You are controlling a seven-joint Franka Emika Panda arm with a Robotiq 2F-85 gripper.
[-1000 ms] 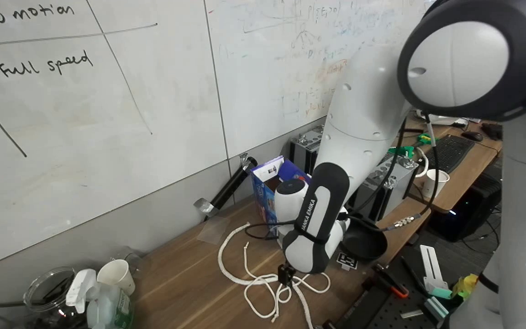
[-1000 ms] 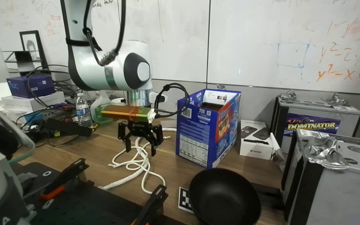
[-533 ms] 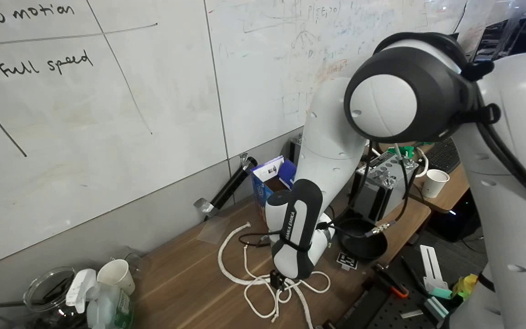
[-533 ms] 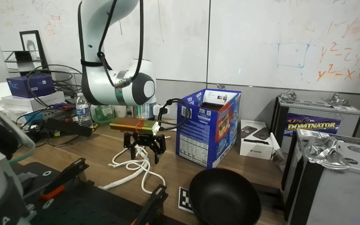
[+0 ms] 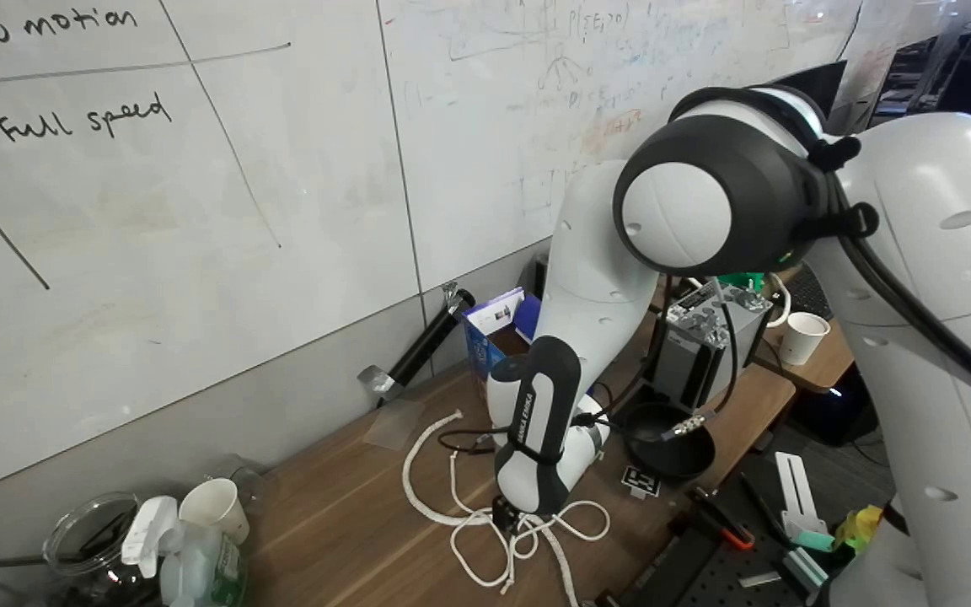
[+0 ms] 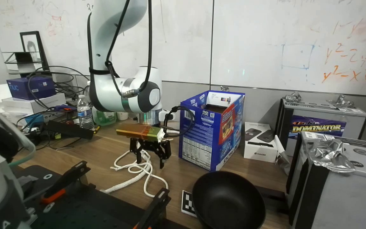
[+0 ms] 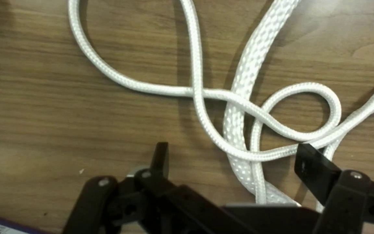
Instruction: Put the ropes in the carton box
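A thick white rope [image 5: 560,556] and thinner white rope [image 6: 150,174] lie in a loose tangle on the wooden table. In the wrist view the thick rope [image 7: 250,65] runs under loops of the thin rope [image 7: 197,78]. The carton box [image 6: 199,136] is blue, open at the top, and stands upright by the wall; it is partly hidden by the arm in an exterior view [image 5: 479,350]. My gripper [image 6: 150,163] is open and empty, pointing down just above the tangle. In the wrist view rope crosses between its fingertips [image 7: 233,147]; whether the right finger touches rope I cannot tell.
A black pan [image 6: 229,200] stands in front of the box, beside a marker card [image 6: 187,203]. A white phone box [image 6: 260,141] and grey battery-like units [image 6: 338,184] stand to the right. Black clamps [image 6: 152,210] rise near the base. A spray bottle [image 5: 199,561] and paper cup [image 5: 216,510] stand opposite.
My open gripper has moved down toward the ropes, and slightly left in an exterior view where the spray bottle shows close. The ropes and the box have not moved.
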